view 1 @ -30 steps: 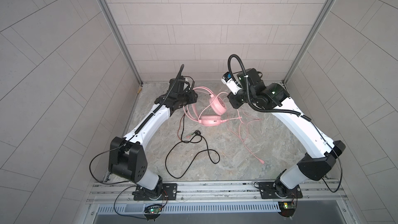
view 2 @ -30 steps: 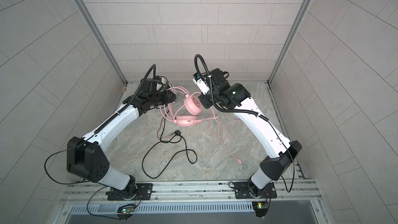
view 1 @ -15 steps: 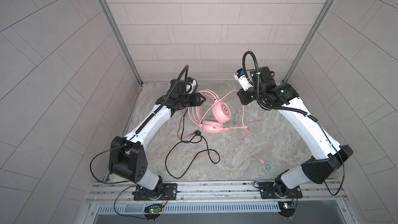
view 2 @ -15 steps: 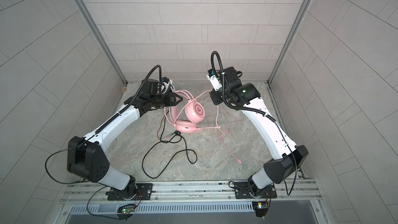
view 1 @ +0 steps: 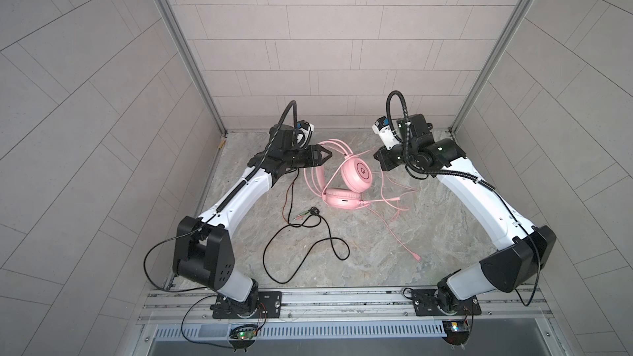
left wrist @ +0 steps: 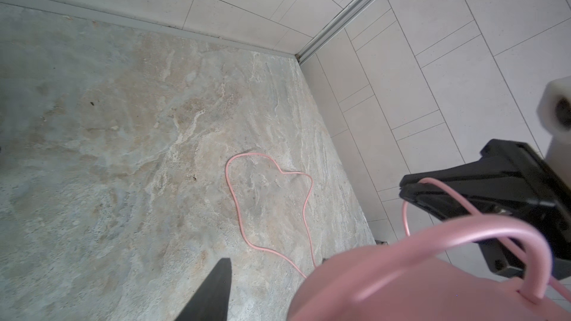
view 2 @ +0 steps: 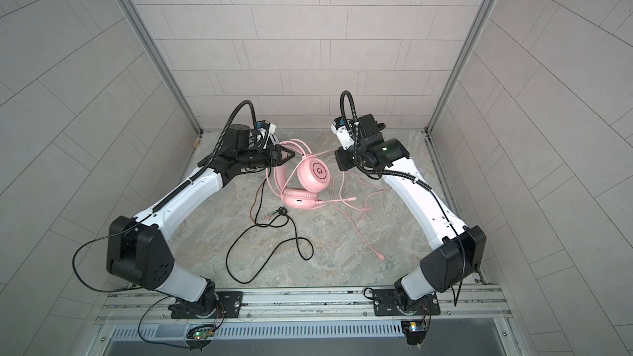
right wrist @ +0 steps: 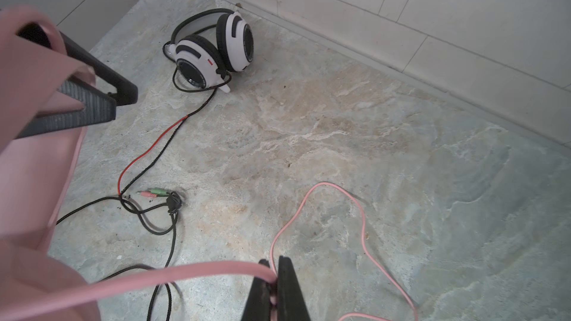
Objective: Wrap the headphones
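Near the back wall, the left hand, half closed, grips the light pink headset by its springy band while the right hand, fully closed, pinches its limp pink cable, which looks apt to slip and tangle during winding.

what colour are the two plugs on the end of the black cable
The plugs are pink and green, clearest in the right wrist view.
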{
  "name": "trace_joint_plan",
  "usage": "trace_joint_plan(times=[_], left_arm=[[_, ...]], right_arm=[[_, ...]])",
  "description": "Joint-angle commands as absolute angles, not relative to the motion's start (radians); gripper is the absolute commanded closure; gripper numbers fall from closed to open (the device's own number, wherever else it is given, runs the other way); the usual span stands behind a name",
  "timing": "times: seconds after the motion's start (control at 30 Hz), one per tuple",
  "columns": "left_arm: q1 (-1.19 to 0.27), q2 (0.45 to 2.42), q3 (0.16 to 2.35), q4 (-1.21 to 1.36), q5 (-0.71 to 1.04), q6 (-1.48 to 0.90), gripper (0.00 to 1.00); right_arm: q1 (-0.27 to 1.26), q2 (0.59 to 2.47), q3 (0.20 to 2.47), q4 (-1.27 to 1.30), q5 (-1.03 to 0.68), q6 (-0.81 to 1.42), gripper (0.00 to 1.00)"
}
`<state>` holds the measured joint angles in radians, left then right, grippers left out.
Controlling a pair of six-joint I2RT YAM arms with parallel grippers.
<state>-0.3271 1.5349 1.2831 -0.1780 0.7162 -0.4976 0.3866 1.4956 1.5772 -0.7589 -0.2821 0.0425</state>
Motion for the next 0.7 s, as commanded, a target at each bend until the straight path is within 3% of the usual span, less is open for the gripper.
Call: trace_joint_plan(times=[0.0,0.23,0.4,0.67], left_arm=[[-0.322,1.481,1.293,-0.082,0.828,-0.574,1.0],[-0.322,1.458,1.304,-0.05,0.85,-0.634,1.0],[-0.322,1.445,1.327,-0.086,0.851,-0.644,1.0],[-0.318,1.464,1.443,-0.441,0.714,-0.431,1.0]], right_arm=[[0.374,1.453,1.528,-0.69,-0.36,0.079,1.0],[0.375,1.423,1.446,-0.583,-0.44,0.121,0.92],[0.374,1.415,1.387,-0.485,-0.512,0.167,0.79],[0.356,1.371,1.346,-0.475,-0.52,0.172,0.58]])
